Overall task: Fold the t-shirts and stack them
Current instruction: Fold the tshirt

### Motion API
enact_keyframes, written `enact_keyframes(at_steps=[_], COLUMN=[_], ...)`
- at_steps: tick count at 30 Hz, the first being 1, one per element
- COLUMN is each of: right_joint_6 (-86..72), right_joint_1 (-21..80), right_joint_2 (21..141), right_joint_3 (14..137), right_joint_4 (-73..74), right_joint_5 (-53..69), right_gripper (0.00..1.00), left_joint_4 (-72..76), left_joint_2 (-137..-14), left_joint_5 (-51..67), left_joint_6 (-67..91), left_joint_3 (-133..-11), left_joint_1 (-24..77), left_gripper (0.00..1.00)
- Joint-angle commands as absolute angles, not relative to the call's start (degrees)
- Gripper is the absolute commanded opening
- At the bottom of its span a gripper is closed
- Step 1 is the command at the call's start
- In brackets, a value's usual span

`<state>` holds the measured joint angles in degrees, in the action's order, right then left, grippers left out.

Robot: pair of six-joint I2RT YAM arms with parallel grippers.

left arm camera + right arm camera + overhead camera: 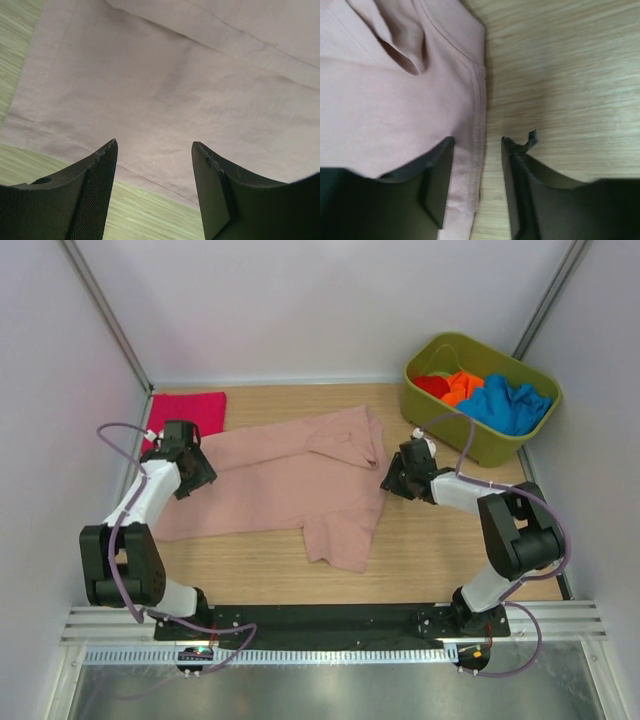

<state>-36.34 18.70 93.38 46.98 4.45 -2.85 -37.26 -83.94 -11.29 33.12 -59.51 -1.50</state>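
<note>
Wood table (440,550): five t-shirts (280,480), one green tub (468,440)

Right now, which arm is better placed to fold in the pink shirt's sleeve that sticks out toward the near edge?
Right. The right gripper is open at the right edge of the pink shirt, close to that sleeve. The left gripper sits open at the left hem, with the whole shirt between.
</note>
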Motion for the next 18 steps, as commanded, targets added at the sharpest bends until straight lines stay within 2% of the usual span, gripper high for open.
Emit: enact_keyframes(at_steps=[1, 3, 4, 6, 7, 12, 15, 18], right_joint_6=[-39.28, -39.64, -39.64, -39.03, -38.50, -37.62, -38.23, -38.41], right_joint_1=[20.04, 20.21, 20.21, 20.21, 20.21, 20.13, 20.13, 19.95], right_joint_2=[93.08, 92.29, 91.24, 90.27, 89.57, 85.26, 83.15, 82.10], right_joint_3=[43.77, 42.63, 42.37, 42.10, 42.19, 43.77, 43.68, 43.86], right_joint_4=[1.58, 1.49, 1.58, 2.89, 3.60, 14.03, 19.22, 25.10], right_joint_5=[-3.77, -5.53, -6.15, -8.34, -9.05, -13.79, -16.60, -19.68], right_gripper=[0.43, 0.34, 0.23, 0.10, 0.01, 0.01, 0.01, 0.01], left_joint_4=[-38.14, -38.93, -39.20, -40.16, -40.43, -40.96, -41.22, -41.40], left_joint_2=[-79.02, -77.09, -76.56, -75.24, -74.71, -71.90, -71.10, -72.24], left_joint_5=[-15.37, -17.58, -17.67, -17.14, -16.62, -9.17, -5.81, -2.20], left_joint_6=[34.54, 33.49, 33.23, 32.87, 32.70, 33.39, 36.02, 36.91], left_joint_3=[-59.86, -59.94, -60.03, -60.47, -60.90, -61.79, -61.70, -61.61], left_joint_1=[-0.71, -0.53, -0.53, -0.53, -0.53, -0.53, -0.44, -0.61], left_gripper=[0.62, 0.62, 0.62, 0.62, 0.62, 0.63, 0.69, 0.69])
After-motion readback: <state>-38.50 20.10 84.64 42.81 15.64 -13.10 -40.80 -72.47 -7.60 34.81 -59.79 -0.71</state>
